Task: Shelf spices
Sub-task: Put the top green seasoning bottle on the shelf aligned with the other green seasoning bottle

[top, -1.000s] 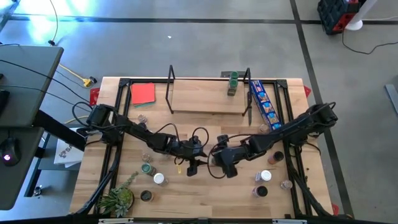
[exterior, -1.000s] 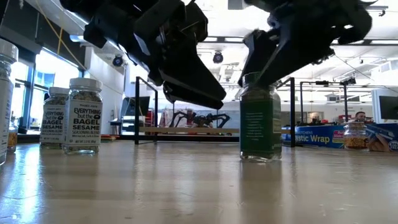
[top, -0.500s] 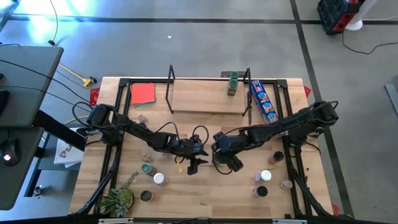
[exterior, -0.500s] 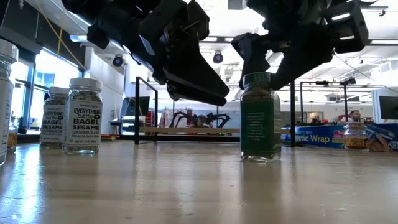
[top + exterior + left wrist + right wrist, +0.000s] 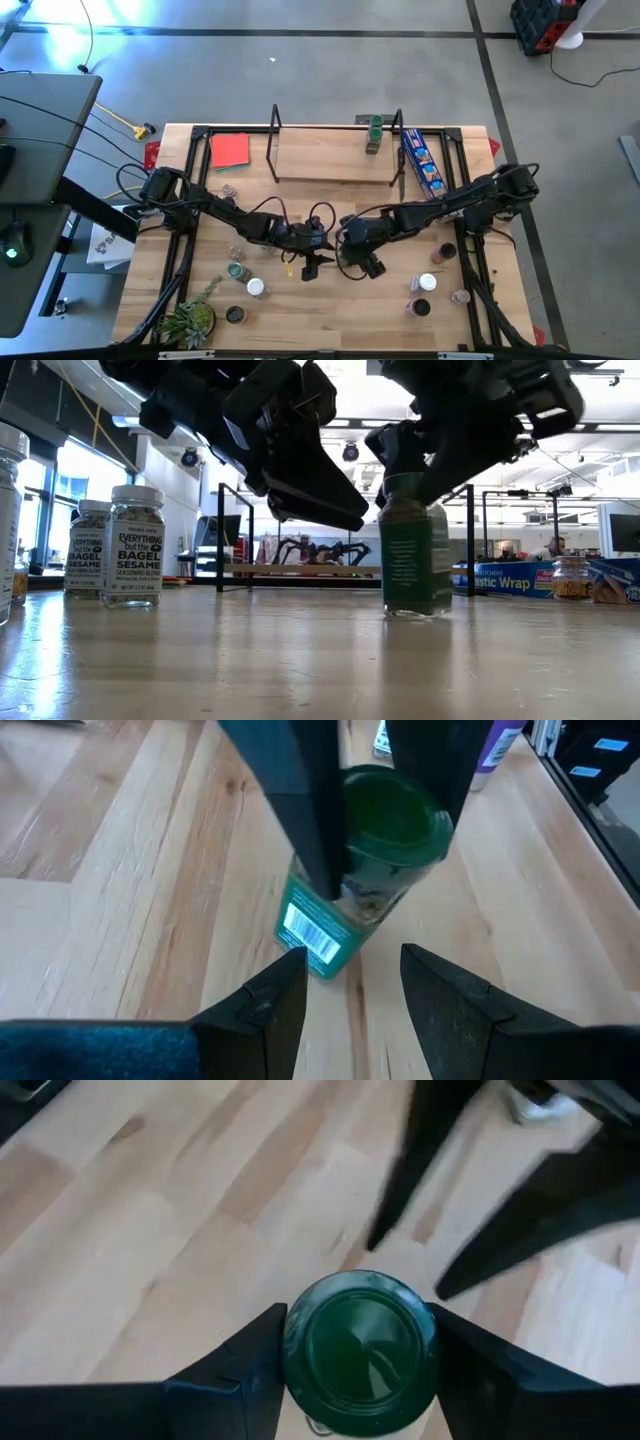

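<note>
Left claw: parted about halfway, holding nothing. Hovers well above the light-wood worktop, aimed at the upper part of the jar from the left, just beside it.

Green-lidded cylindrical glass spice jar: stands on the worktop at mid-table, between the two claws. Long axis near vertical, perhaps tipped slightly.

Right claw: sits over the jar from above, fingers pressed against opposite sides of the lid. Closed on the lid, not on the glass body.

Light-wood shelf board with black wire uprights: lies beyond the jar toward the far edge, well apart. Carries a second green-topped jar beside the right upright.

Judged next: lift along the jar's axis with the right claw, the only one in contact, then carry toward the shelf. Keep the left claw clear to avoid a knock. Expect some swing from a lid-only grip.
</note>
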Available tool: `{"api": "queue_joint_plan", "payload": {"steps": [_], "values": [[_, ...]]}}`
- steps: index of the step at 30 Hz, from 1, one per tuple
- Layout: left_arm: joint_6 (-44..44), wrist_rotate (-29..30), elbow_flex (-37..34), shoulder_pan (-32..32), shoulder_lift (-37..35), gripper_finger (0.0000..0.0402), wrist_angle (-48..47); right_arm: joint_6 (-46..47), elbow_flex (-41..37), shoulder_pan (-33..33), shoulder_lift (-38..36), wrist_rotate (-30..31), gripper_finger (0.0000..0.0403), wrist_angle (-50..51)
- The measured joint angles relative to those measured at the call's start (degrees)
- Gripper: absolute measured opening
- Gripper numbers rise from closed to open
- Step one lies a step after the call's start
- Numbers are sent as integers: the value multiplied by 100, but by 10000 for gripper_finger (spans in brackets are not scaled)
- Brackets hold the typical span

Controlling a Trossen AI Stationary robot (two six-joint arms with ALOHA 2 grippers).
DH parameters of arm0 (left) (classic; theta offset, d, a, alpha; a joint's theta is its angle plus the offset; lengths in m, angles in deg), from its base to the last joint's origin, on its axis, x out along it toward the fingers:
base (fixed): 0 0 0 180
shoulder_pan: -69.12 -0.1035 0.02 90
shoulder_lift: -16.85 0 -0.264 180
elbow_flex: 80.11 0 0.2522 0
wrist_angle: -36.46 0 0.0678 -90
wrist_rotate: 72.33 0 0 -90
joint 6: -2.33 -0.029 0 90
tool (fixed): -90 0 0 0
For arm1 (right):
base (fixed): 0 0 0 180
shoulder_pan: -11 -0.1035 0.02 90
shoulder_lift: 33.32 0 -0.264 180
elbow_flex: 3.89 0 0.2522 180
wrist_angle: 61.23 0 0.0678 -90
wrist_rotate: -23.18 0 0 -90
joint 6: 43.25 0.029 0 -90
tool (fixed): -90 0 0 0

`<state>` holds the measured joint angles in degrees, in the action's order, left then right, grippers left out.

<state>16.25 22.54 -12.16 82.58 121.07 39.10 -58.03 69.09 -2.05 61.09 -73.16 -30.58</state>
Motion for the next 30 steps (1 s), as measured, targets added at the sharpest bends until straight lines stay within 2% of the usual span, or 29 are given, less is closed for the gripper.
{"api": "queue_joint_plan", "payload": {"steps": [5, 11, 13, 16, 19, 24, 30], "values": [[112, 86, -4, 0, -109, 156, -462, 869, -4, 192, -206, 453, 193, 259], [192, 545, -2, 7, -327, 156, -1220, 836, -4, 791, -1257, 1699, 193, 1338], [192, 611, -2, 7, -332, 156, -1233, 687, -4, 1147, -1628, 1879, 193, 1448], [192, 623, -2, 7, -332, 156, -1221, 410, -4, 1821, -1973, 1806, 193, 1459], [192, 640, -2, 7, -332, 156, -1210, 162, -2, 2532, -1989, 1591, 193, 1462], [194, 637, -2, 66, -332, 156, -1209, -203, -2, 3410, -1655, 966, 193, 1424], [196, 677, -2, 172, -332, 156, -1186, -310, -4, 4080, -1275, 646, 193, 1225]]}}
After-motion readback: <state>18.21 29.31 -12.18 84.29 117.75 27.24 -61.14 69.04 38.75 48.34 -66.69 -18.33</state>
